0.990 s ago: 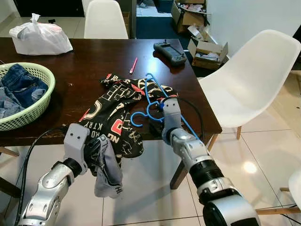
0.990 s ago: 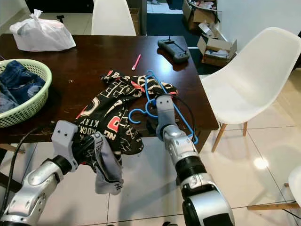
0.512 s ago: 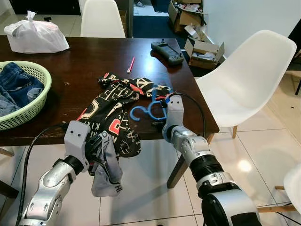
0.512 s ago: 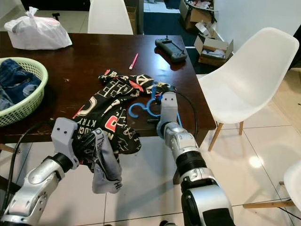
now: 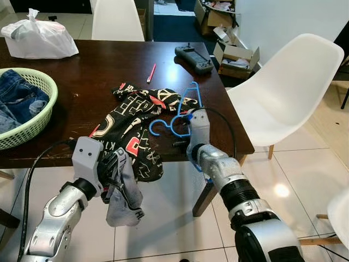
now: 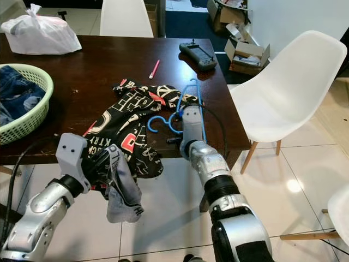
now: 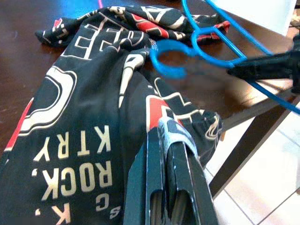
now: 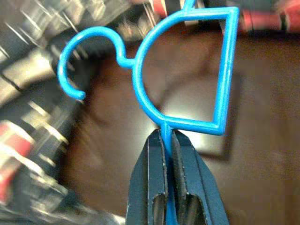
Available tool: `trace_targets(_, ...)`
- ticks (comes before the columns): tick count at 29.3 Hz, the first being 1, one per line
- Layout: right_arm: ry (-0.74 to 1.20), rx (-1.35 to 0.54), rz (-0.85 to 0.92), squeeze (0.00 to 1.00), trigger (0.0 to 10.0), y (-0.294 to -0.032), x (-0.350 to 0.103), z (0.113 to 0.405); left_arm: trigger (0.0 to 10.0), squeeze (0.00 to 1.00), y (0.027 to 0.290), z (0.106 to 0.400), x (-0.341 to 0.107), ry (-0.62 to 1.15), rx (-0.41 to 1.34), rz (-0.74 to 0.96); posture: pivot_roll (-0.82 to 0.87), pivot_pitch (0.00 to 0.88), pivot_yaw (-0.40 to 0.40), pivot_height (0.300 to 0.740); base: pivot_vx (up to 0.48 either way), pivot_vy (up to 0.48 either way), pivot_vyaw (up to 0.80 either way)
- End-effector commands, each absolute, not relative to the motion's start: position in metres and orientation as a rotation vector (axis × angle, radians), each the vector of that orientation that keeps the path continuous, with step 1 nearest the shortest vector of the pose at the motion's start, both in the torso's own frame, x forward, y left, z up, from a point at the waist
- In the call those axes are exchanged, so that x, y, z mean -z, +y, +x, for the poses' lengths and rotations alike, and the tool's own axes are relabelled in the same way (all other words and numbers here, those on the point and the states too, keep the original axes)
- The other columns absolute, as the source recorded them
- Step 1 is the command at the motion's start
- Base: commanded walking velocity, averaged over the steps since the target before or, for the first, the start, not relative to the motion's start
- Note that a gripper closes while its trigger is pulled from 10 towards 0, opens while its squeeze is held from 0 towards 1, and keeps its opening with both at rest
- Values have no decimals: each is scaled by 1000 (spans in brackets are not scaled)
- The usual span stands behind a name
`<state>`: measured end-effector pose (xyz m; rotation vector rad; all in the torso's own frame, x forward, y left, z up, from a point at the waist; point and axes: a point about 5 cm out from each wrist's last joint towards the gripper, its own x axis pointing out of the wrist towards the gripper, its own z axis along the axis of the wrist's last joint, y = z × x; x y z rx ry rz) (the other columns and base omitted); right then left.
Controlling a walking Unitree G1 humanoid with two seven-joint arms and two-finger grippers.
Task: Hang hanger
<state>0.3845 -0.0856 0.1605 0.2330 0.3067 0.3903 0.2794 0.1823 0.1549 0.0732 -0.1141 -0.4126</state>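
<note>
The right gripper (image 8: 168, 140) has its two black fingers (image 8: 187, 164) pinched tight on a thin bar of the bright blue plastic clothes hanger (image 8: 187, 70), just below the rounded neck where the hook curls off to one side. In the head views that gripper (image 5: 182, 143) sits at the near right edge of the dark brown wooden desk (image 5: 98, 71), and the hanger rises tilted from it, its hook lying over the near edge of the black T-shirt with white and red lettering (image 5: 131, 117) spread on the desk.

The left gripper (image 7: 168, 154) has its fingers closed narrow on a grey-edged fold of that same shirt; in the head view it (image 5: 117, 172) holds the fold below the desk edge, with the cloth draping down from the desk and hanging past the fingers.

So both grasps look secure, but the hanger is not yet inside the garment: its frame stands free above the cloth. Threading it into the shirt and then hanging it somewhere both appear still to be done, and no rail or hook to hang it on is visible.

Further out stand a pale green plastic laundry basket (image 5: 46, 106) with denim, a white plastic bag (image 5: 41, 41), a pink pen (image 5: 151, 73), a black handheld controller (image 5: 193, 59) and a white moulded chair (image 5: 283, 90).
</note>
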Motion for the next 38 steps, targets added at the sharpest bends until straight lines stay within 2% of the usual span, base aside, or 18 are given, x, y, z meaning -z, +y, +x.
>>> trace_targets(1,285,-394,270,0,0,-90,-164,385,10000,0,182,278,-157,-123,410,50,63,194,-88,740,0,0,0)
trace_targets(3,266,-406,310,0,0,-94,-168,386,10000,0,181,279,-160,-132,413,47,63,194,-88,740,0,0,0)
trace_targets(6,189,-456,454,0,0,-113,-185,386,10000,0,178,282,-172,-172,424,35,61,182,-82,740,0,0,0)
trace_targets(8,189,-456,454,0,0,-113,-185,386,10000,0,178,282,-172,-172,424,35,61,182,-82,740,0,0,0)
trace_targets(11,121,-587,552,0,0,-127,-197,378,10000,0,175,283,-186,-219,443,10,65,175,-79,740,0,0,0)
trace_targets(14,121,-587,552,0,0,-127,-197,378,10000,0,175,283,-186,-219,443,10,65,175,-79,740,0,0,0)
trace_targets(15,34,-715,623,0,0,-138,-209,367,10000,0,174,282,-198,-262,476,-38,66,169,-77,740,0,0,0)
trace_targets(16,34,-715,623,0,0,-138,-209,367,10000,0,174,282,-198,-262,476,-38,66,169,-77,740,0,0,0)
trace_targets(17,-90,-866,680,0,0,-153,-225,349,10000,0,174,280,-214,-318,516,-105,63,167,-71,740,0,0,0)
trace_targets(18,-90,-866,680,0,0,-153,-225,349,10000,0,174,280,-214,-318,516,-105,63,167,-71,740,0,0,0)
trace_targets(20,-247,-1061,718,0,0,-172,-244,320,10000,0,176,277,-233,-386,566,-176,61,166,-66,740,0,0,0)
trace_targets(25,-293,-1200,767,0,0,-173,-250,300,10000,0,178,278,-240,-408,565,-200,60,165,-60,740,0,0,0)
trace_targets(27,-293,-1200,767,0,0,-173,-250,300,10000,0,178,278,-240,-408,565,-200,60,165,-60,740,0,0,0)
trace_targets(29,-244,-1344,809,0,0,-163,-246,284,10000,0,180,278,-244,-424,569,-236,59,164,-61,740,0,0,0)
trace_targets(31,-244,-1344,809,0,0,-163,-246,284,10000,0,180,278,-244,-424,569,-236,59,164,-61,740,0,0,0)
trace_targets(35,-145,-1493,865,0,0,-151,-238,265,10000,0,183,273,-255,-469,622,-336,60,166,-62,740,0,0,0)
trace_targets(38,-134,-1528,879,0,0,-148,-238,259,10000,0,185,272,-257,-478,628,-364,60,166,-62,740,0,0,0)
